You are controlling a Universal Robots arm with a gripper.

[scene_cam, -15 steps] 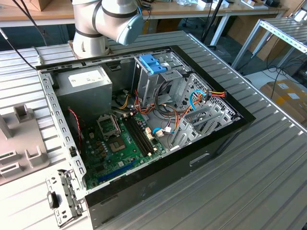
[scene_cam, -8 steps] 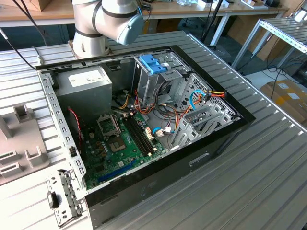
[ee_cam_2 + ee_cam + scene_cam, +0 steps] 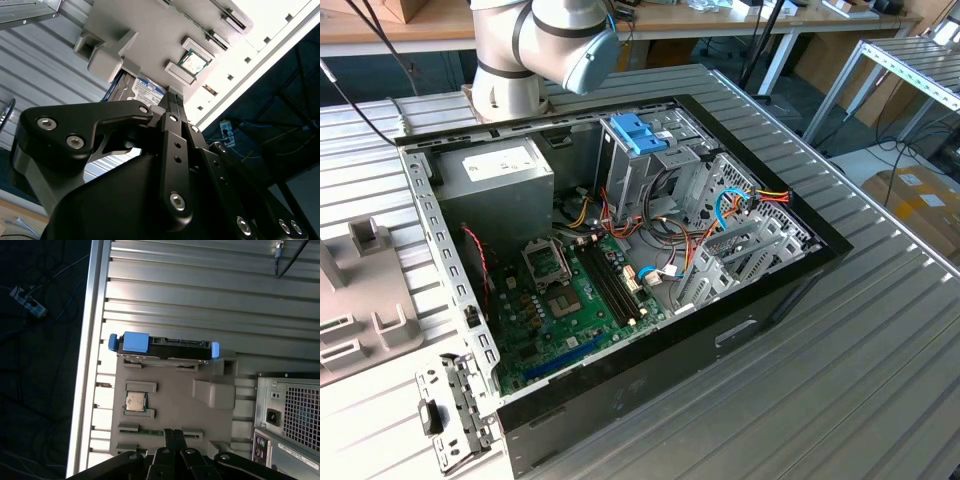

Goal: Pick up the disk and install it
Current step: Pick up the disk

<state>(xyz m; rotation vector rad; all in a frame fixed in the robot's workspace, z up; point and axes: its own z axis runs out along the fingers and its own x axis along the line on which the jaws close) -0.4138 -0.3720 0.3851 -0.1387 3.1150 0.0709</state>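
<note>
Hovering with the black gripper (image 3: 173, 432) pressed together, empty, above the grey plastic holder tray (image 3: 170, 390). Standing there on edge, at the exterior view's left of the open black computer case (image 3: 650, 372): the grey-metal disk with light-blue rails (image 3: 165, 349). Could knock it askew if lowered unopened.

The ribbed table (image 3: 200, 290) beyond the disk (image 3: 165, 347) is left bare and open. On the disk's other side, passage is narrowed by a raised block (image 3: 214, 392) on the grey holder (image 3: 170, 395), and the computer case (image 3: 290, 415) is set just beside it.
</note>
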